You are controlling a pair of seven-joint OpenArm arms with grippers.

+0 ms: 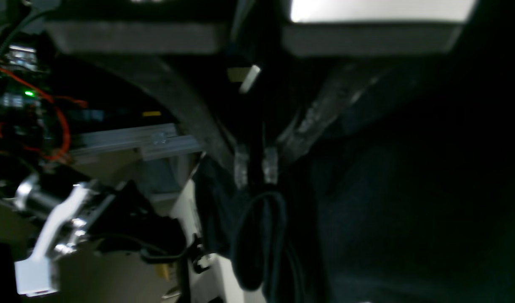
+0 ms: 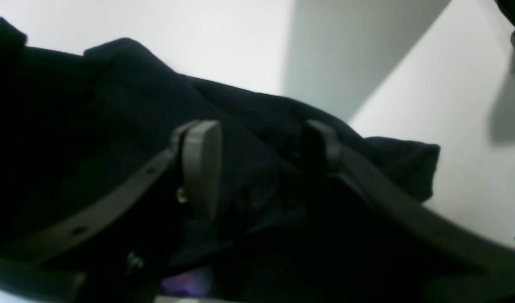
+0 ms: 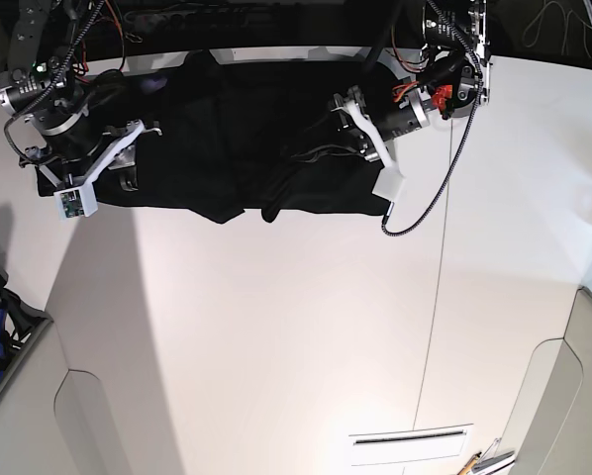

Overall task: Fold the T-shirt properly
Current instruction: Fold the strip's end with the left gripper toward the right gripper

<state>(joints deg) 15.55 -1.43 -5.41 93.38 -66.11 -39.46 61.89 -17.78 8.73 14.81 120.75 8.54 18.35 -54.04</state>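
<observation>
- While the T-shirt point(image 3: 237, 148) lies bunched in a dark band along the far edge of the white counter point(image 3: 306, 327), both arms reach over it.
- At the T-shirt's end on the base view's right, the left pincer point(image 1: 256, 166) is clamped tight on a fold of the black cloth.
- At the opposite end, the right pincer point(image 2: 261, 168) stands spread wide over the T-shirt (cloth between its fingers point(image 2: 200, 164), nothing squeezed).
</observation>
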